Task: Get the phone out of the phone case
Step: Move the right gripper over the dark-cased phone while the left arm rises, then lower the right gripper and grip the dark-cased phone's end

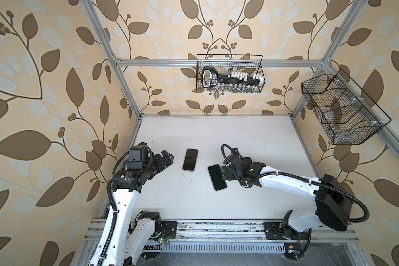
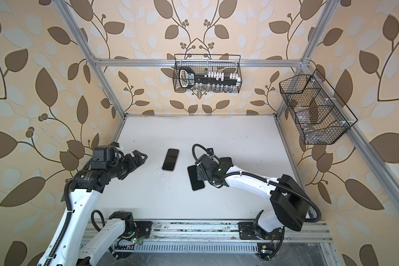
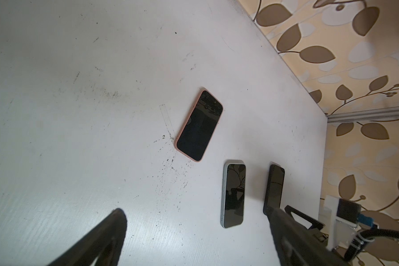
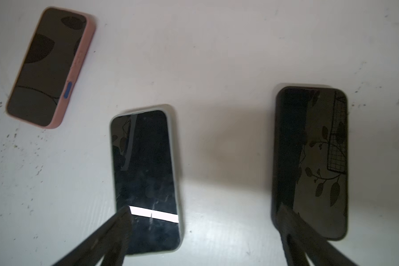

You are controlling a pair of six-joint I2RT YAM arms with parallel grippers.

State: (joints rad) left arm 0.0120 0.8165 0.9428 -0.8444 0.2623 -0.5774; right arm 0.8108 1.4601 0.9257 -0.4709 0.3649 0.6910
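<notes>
Phones all sit in their cases, both grippers open

Three phones lie flat on the white table (image 1: 217, 133) with their dark screens up. Each one sits inside its case. The pink phone (image 1: 190, 159) is near the middle of the table, a bit to the left. The pale phone (image 1: 217, 177) lies to its right and closer to the robot. These two are near each other but not touching. The black phone (image 4: 313, 161) lies beside the pale phone, on the side away from the pink one, with a strip of bare table between them. In both top views the right arm is in front of it, so it is hard to see there.

The left gripper (image 1: 168, 158) is off to the left of the pink phone. It points toward that phone but does not touch it. Its jaws are wide apart and hold nothing.

The right gripper (image 4: 203, 209) hangs over the pale phone and the black phone. Its jaws are spread wide too. In the right wrist view one fingertip (image 4: 119, 224) shows in front of the pale phone's closest end, and the other shows in front of the black phone's closest end. I cannot tell if the tips touch the phones. Part of the pale phone and bare table lie between them.

The back basket (image 1: 257, 65) hangs on the far wall with a black and white tool (image 1: 219, 80) inside. The side basket (image 1: 313, 92) hangs on the right
</notes>
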